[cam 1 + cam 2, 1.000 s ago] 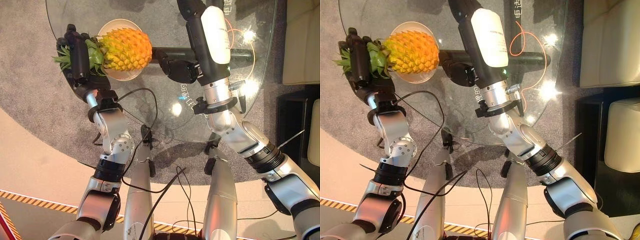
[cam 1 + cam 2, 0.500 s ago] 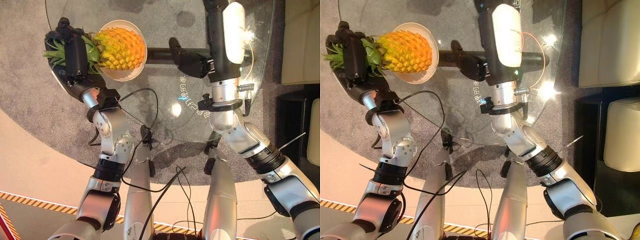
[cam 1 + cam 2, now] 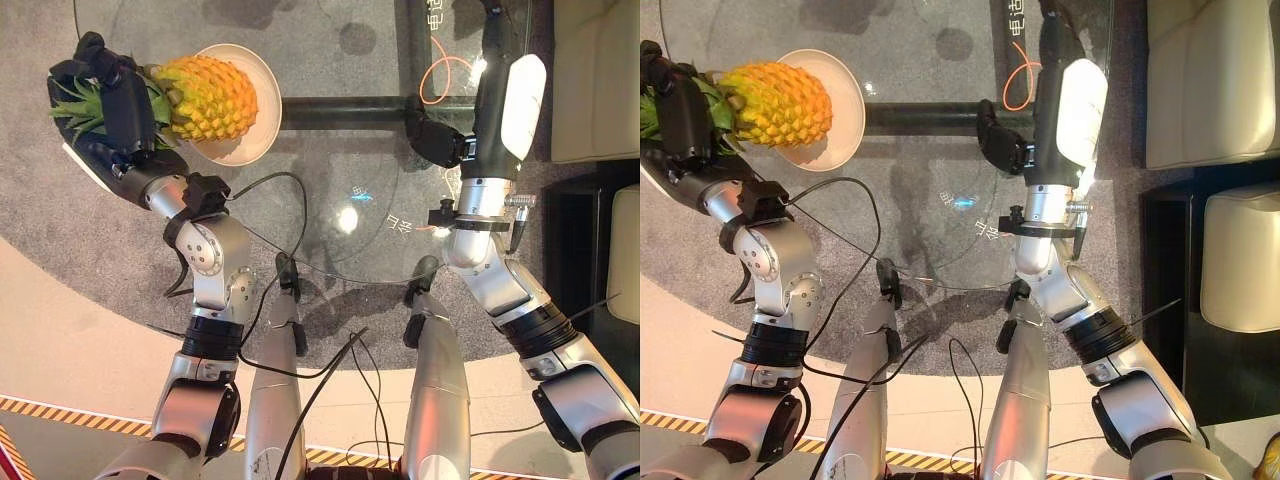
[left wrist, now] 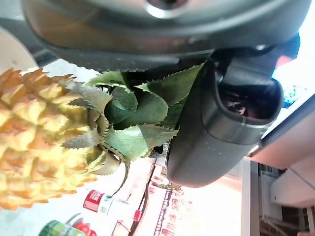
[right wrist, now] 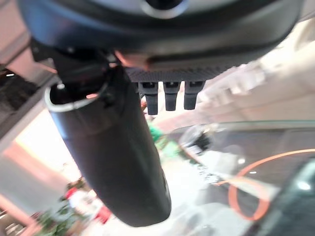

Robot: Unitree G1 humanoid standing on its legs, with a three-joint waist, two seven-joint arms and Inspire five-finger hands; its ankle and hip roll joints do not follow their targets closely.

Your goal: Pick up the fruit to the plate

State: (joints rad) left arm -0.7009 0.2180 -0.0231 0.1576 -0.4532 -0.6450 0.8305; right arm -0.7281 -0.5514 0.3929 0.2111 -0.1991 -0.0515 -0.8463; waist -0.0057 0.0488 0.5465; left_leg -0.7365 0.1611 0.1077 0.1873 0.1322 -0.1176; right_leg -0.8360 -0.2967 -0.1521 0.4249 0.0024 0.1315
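The pineapple [image 3: 205, 97] lies on its side over the white plate [image 3: 258, 95], at about eight o'clock on the round glass desk [image 3: 340, 150]. Its yellow body covers most of the plate, and its green crown [image 4: 123, 120] points toward nine o'clock, past the plate's rim. Whether the fruit's weight rests on the plate or hangs just above it cannot be told from these views.

The left hand [image 3: 120, 105] is at the desk's nine o'clock edge, its fingers [image 3: 95, 55] curled round the crown (the left wrist view shows the thumb [image 4: 221, 123] pressed against the spiky leaves), so the pineapple is in its grip by the leaves, not the body.

The right hand [image 3: 440, 140] hovers above the glass at about four o'clock, well apart from the plate. Its fingers [image 5: 167, 96] are loosely bent and hold nothing. An orange cable loop [image 3: 445, 75] shows through the glass just left of it.
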